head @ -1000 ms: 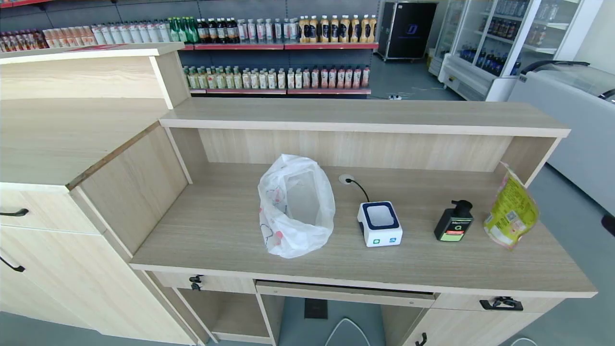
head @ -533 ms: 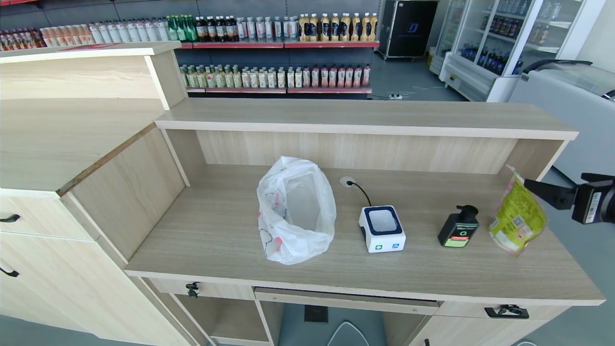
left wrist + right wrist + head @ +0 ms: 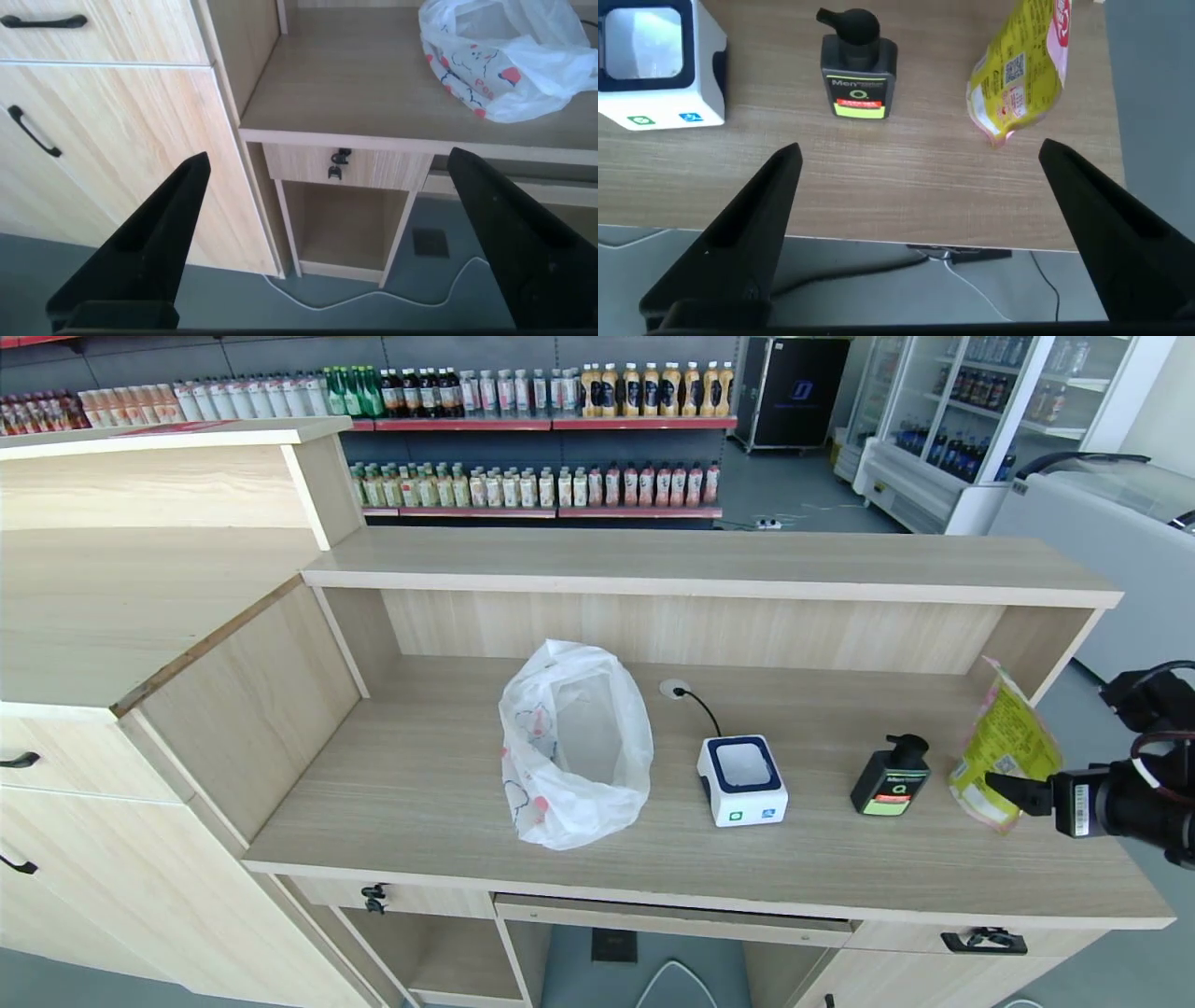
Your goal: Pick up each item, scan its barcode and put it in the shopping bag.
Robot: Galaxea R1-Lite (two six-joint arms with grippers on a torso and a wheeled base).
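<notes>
Right now I face a pale wood-grain worktop (image 3: 840,859) set into a shop checkout counter. A raised ledge (image 3: 709,565) runs along its back, and a taller block of the same wood (image 3: 140,579) stands to my left. Behind the counter, long shelves (image 3: 532,485) hold rows of bottled drinks. Glass-door fridges (image 3: 952,411) and a chest freezer (image 3: 1111,513) stand at the far right.

The shopping bag (image 3: 574,747) stands left of centre on the worktop. It is thin white plastic with red and dark print, and its mouth gapes open. Just to its right sits the scanner (image 3: 742,779), a small white box with a dark blue frame round its top window. Its black cable (image 3: 700,707) runs back to a hole in the worktop.

Further right, a black pump bottle (image 3: 889,777) with a green and red label stands upright. Beside it, at the right end near the side wall, a yellow-green pouch (image 3: 1004,756) stands tilted, with a square code patch facing me.

My right jaws are spread wide and hold nothing. They hang over the front right edge of the worktop, pointing at the bottle and the pouch. My left jaws are also spread wide and empty, low down off the left front corner. They face a drawer with a key (image 3: 346,166) and the cupboard doors (image 3: 103,140).
</notes>
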